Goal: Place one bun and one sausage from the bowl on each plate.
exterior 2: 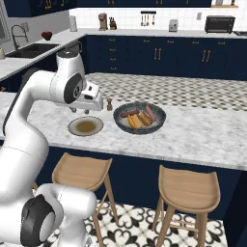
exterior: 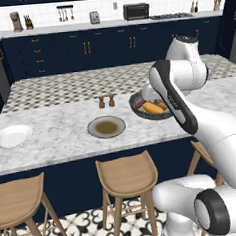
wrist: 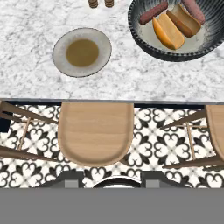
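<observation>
Two plates on the worktop in the left base view: white plate far left, beige plate centre, bowl right of it with buns and sausages. Right base view: bowl centre, beige plate left. Hand view: bowl upper right, stool below. End effector state: cannot tell.
</observation>
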